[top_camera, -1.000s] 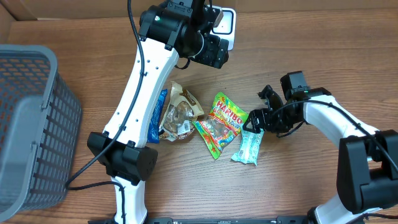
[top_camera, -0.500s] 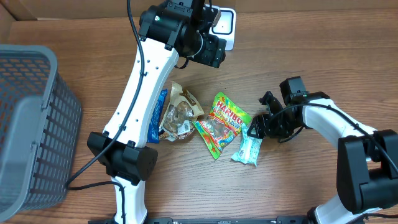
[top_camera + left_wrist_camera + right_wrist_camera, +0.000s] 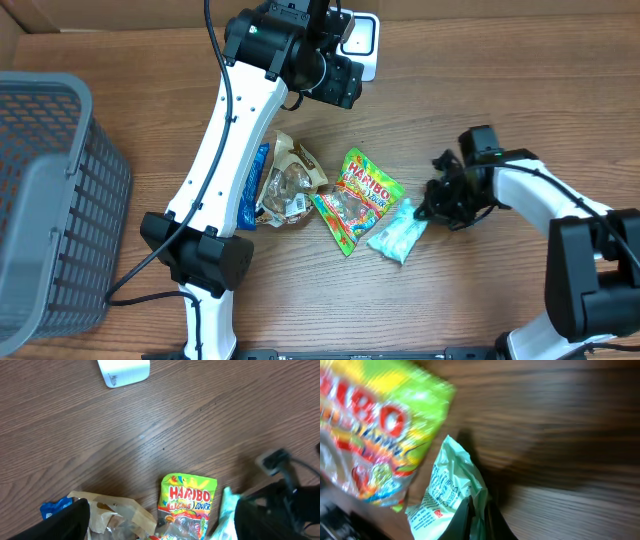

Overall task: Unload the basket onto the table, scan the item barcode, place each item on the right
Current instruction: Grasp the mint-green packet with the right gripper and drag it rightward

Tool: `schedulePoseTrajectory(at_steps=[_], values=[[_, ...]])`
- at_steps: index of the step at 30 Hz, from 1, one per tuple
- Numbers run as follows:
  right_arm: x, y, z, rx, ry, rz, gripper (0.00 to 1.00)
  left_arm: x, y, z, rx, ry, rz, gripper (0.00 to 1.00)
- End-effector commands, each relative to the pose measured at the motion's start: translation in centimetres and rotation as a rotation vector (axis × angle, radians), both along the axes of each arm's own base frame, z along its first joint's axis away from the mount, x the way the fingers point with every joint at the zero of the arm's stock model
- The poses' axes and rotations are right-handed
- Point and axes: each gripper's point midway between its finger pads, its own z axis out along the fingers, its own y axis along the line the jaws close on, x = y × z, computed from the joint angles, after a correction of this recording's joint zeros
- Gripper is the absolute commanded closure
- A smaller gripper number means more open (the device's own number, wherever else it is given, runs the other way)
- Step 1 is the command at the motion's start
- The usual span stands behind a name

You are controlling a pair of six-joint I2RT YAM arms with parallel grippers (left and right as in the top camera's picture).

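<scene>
A mint-green packet (image 3: 397,235) lies on the wooden table, just right of the Haribo bag (image 3: 358,195). My right gripper (image 3: 432,208) is shut on the packet's upper right edge. In the right wrist view the two dark fingers pinch the crumpled film of the mint-green packet (image 3: 445,495), with the right gripper (image 3: 479,522) at the bottom of the frame. My left gripper (image 3: 335,80) hangs high over the table, open and empty. Its left wrist view looks down on the Haribo bag (image 3: 187,505) and the white scanner (image 3: 123,371). That scanner (image 3: 360,40) stands at the table's far edge.
A brown and clear snack bag (image 3: 290,180) and a blue packet (image 3: 252,185) lie left of the Haribo bag. A grey mesh basket (image 3: 40,200) stands at the left edge. The left arm's white links cross the table's middle.
My right gripper has closed from open onto the mint-green packet's edge. The packet has turned and shifted slightly left. The left arm has stayed put.
</scene>
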Motion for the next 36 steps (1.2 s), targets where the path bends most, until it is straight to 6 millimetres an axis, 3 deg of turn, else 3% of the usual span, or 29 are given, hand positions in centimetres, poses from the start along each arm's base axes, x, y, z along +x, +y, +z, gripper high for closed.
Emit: schedulePoseTrajectory(at_steps=[1,6,8,9,12,13,16,25,31,36], values=[[1.4,-5.2,-0.9,-0.127,0.063,-0.259,0.96,0.4,0.4,0.7,-0.007,-0.018,0.025,0.16],[2.3,-10.1,-1.0,-0.135,0.119,-0.533,0.96,0.3,0.4,0.7,-0.016,-0.01,0.043,0.17],[2.7,-11.6,-1.0,-0.129,0.11,-0.591,0.9,0.3,0.4,0.7,-0.016,-0.01,0.042,0.17],[3.0,-12.2,-0.9,-0.125,0.102,-0.609,0.81,0.3,0.4,0.7,-0.016,-0.01,0.042,0.16],[3.9,-12.8,-0.6,-0.084,0.048,-0.604,0.2,0.3,0.4,0.6,-0.014,-0.006,0.042,0.16],[4.4,-12.6,-0.4,-0.065,0.01,-0.567,0.1,0.3,0.4,0.6,-0.013,-0.005,0.042,0.16],[5.1,-12.2,0.0,-0.044,-0.082,-0.444,0.03,0.3,0.4,0.6,-0.014,-0.006,0.042,0.16],[4.0,-10.2,-0.2,-0.052,-0.118,-0.239,0.05,0.3,0.4,0.6,-0.015,-0.006,0.042,0.16],[2.6,-9.0,-0.5,-0.072,-0.006,-0.295,0.4,0.2,0.4,0.6,-0.014,-0.003,0.042,0.16],[0.9,-8.3,-0.7,-0.085,0.121,-0.378,0.6,0.2,0.4,0.6,-0.013,-0.002,0.042,0.15]])
